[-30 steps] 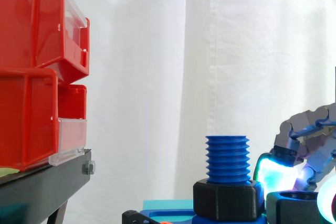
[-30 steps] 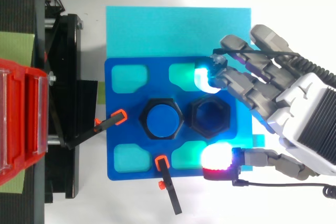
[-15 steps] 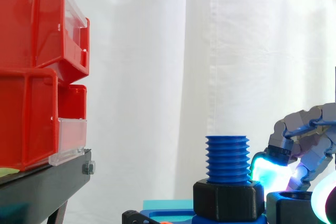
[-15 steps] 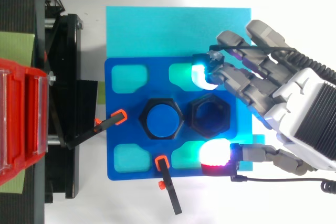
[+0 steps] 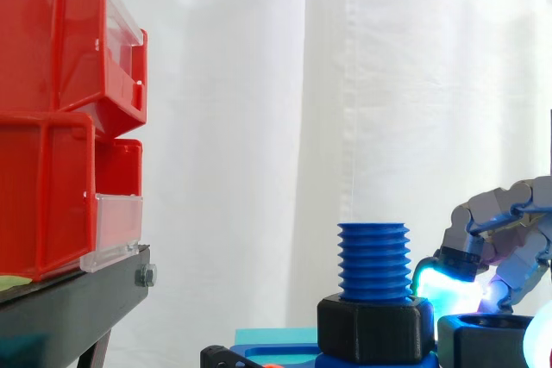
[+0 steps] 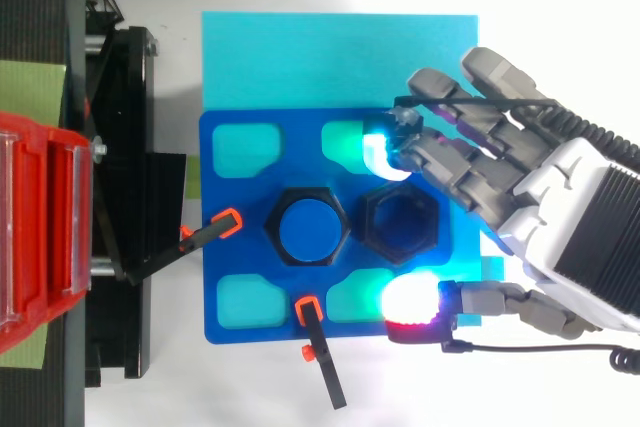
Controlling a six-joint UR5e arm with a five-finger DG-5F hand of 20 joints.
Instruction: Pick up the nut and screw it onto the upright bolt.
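A blue upright bolt (image 5: 373, 260) rises from a black hex collar (image 6: 305, 224) in the middle of a blue holder plate (image 6: 225, 247). To its right a loose black nut (image 6: 400, 222) sits in a socket of the plate, with its rim at the lower right of the side view (image 5: 483, 342). My hand (image 6: 580, 247) comes in from the right and straddles the nut. Its glowing cyan fingertip (image 6: 378, 152) lies beyond the nut's far edge, and the red-white thumb tip lies off its near edge. Small gaps separate both from the nut. The hand is open.
The plate lies on a cyan mat (image 6: 300, 47), held by two orange-tipped black clamps (image 6: 210, 232). Left of it stands a black stand (image 6: 120, 197) carrying red bins (image 5: 52, 127). White curtain behind.
The hand crept a little toward the bolt, then eased back; its fingertips sit about where they were a second ago. The nut and bolt have not moved.
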